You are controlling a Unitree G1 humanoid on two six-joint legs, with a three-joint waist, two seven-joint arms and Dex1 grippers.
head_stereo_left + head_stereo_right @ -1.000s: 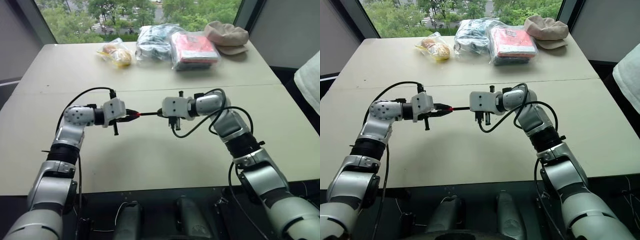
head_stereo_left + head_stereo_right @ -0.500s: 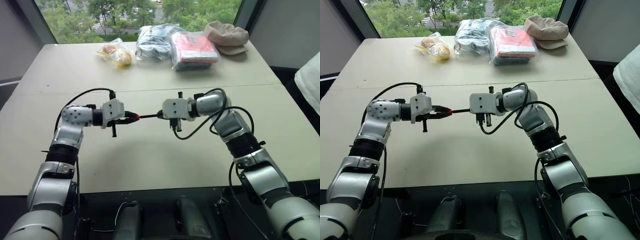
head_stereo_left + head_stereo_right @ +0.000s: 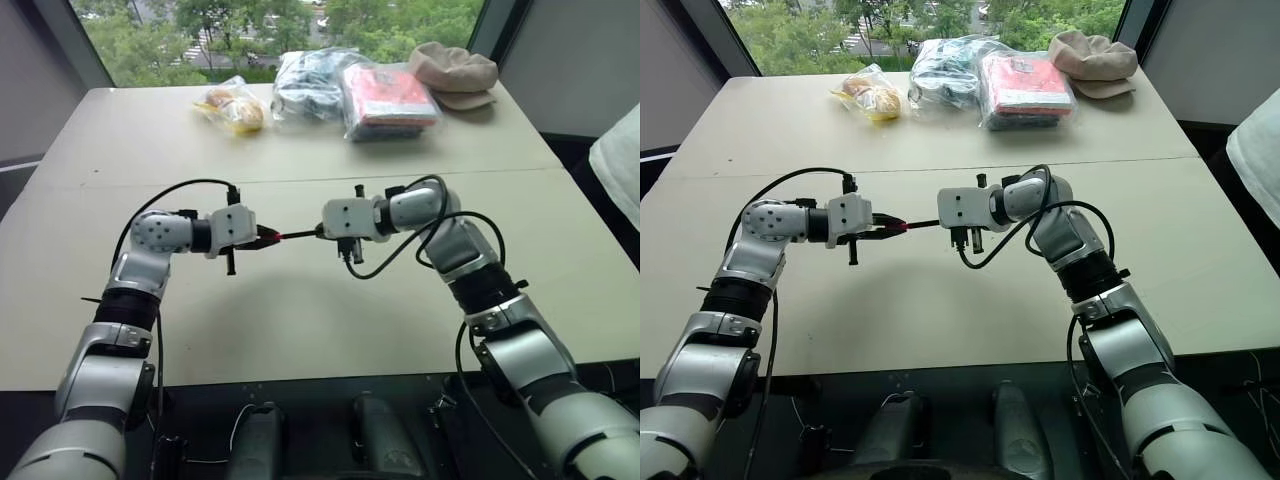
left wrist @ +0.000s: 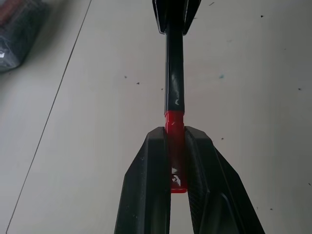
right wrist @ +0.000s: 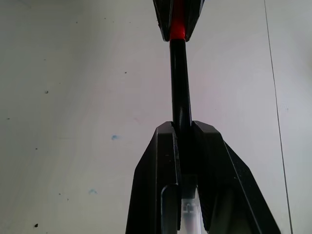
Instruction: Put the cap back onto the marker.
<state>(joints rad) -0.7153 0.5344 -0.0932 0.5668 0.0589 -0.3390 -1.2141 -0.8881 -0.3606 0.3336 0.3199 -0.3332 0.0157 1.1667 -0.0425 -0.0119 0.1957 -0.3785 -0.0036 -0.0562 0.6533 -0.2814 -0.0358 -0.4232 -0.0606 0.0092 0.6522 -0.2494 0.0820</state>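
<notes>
Two clamped grips: left gripper [image 4: 176, 161] on cap [image 4: 175, 127], right gripper [image 5: 184, 146] on marker [image 5: 180, 87]; push straight along axis.

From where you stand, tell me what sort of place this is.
Probably an office or lab room by a window: a plain beige table, trees outside the glass, and on the table's far side plastic-wrapped packets beside a cap-like hat.

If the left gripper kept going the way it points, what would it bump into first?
Probably the right gripper. The left gripper holds the cap on the marker, which runs straight to it.
</notes>
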